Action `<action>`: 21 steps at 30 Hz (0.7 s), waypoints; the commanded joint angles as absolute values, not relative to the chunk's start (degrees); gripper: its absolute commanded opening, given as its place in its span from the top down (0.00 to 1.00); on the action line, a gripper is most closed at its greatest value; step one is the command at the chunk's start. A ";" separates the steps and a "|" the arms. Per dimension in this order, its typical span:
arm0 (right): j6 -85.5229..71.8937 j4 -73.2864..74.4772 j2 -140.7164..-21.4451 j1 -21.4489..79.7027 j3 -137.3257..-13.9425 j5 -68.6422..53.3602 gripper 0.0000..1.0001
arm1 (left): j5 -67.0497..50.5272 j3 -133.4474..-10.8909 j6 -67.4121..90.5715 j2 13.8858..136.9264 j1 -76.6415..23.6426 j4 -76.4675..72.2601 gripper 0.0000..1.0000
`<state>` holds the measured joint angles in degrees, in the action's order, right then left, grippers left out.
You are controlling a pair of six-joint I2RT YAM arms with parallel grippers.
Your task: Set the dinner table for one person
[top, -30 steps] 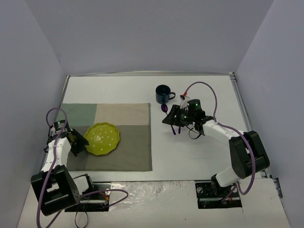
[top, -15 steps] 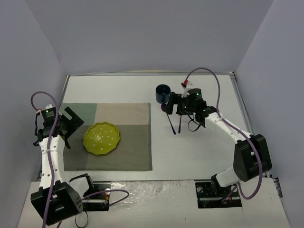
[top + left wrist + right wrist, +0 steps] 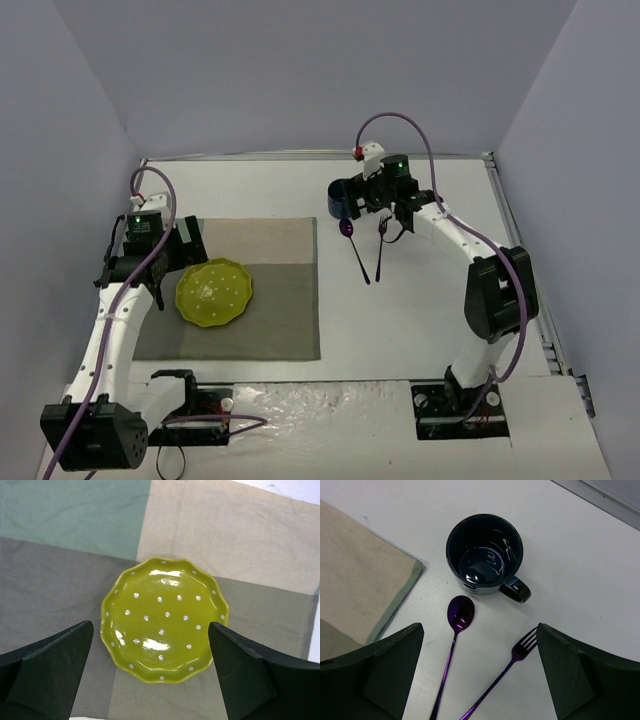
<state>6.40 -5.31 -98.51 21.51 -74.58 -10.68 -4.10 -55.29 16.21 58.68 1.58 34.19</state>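
Desk (image 3: 430, 320) half laid, filling the whole floor of the booth, an arm poised over each side.
Look left: the left gripper (image 3: 150, 632) hangs spread wide and empty right above the yellow plate (image 3: 165, 640), which sits left of centre on the mat (image 3: 240, 540). I'd guess it's let go of it and drawn back up. On the right, the right gripper (image 3: 480, 630) is wide too, nothing in it, looking down on mug (image 3: 485, 555), spoon (image 3: 451, 650) and fork (image 3: 507, 667). They lie on bare white beside the mat, probably parked there until they flank the plate.
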 commanded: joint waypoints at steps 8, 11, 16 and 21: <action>30.52 2.94 -110.81 14.32 -89.76 -27.80 0.18 | -0.59 -53.75 14.59 55.38 1.76 29.64 0.03; 32.82 5.06 -114.18 13.65 -93.36 -28.73 0.18 | -0.61 -53.96 14.69 56.00 1.76 29.96 0.03; 33.72 6.21 -119.01 12.89 -97.04 -30.28 0.19 | -0.56 -54.02 14.74 56.66 1.76 29.91 0.03; 34.18 7.03 -122.91 13.46 -100.31 -31.95 0.23 | -0.55 -54.25 14.68 57.53 1.85 30.12 0.03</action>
